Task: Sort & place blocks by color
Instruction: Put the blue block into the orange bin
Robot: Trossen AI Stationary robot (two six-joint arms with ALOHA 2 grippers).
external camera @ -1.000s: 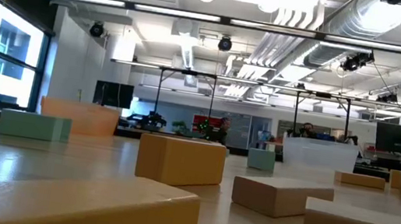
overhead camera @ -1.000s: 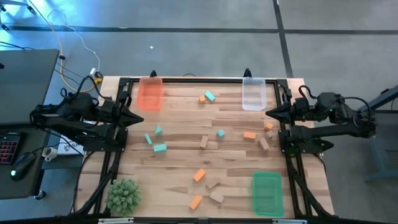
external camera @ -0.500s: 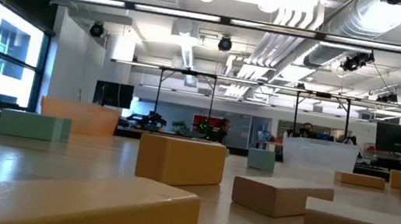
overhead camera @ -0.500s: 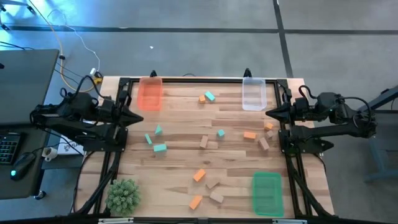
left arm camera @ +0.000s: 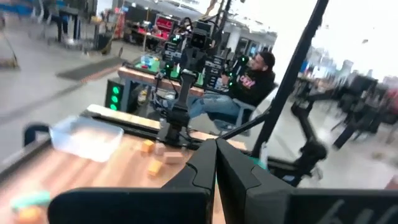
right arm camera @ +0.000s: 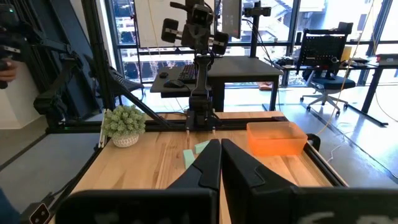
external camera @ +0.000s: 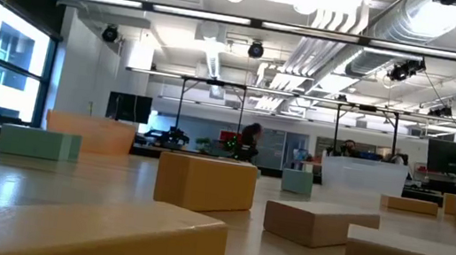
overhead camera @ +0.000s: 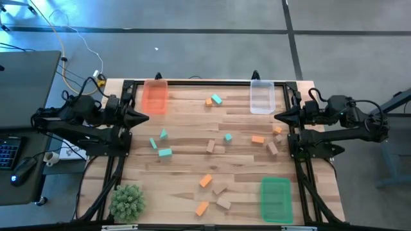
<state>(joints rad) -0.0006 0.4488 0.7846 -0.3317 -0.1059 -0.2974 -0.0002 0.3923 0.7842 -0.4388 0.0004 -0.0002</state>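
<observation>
Several small blocks lie flat and scattered on the wooden table (overhead camera: pixel 186 167). Among them are a teal one (overhead camera: pixel 165 153), an orange one (overhead camera: pixel 205 181) and a tan one (overhead camera: pixel 223 203). In the low view an orange block (external camera: pixel 205 182) and a tan block (external camera: pixel 320 223) lie close to the camera. My left gripper (overhead camera: pixel 146 117) (left arm camera: pixel 216 149) is shut and hovers level over the table's left edge, pointing right. My right gripper (overhead camera: pixel 276 117) (right arm camera: pixel 220 146) is shut and hovers level over the right edge, pointing left. Neither touches a block.
An orange tray (overhead camera: pixel 155 96) stands at the far left. A clear tray (overhead camera: pixel 262 97) stands at the far right, and a green tray (overhead camera: pixel 276 200) at the near right. A spiky green plant (overhead camera: pixel 126 201) stands at the near left corner. A person (left arm camera: pixel 249 81) sits beyond the table.
My left gripper has rolled a little about the line it points along, staying where it was and staying shut. The blocks have not moved.
</observation>
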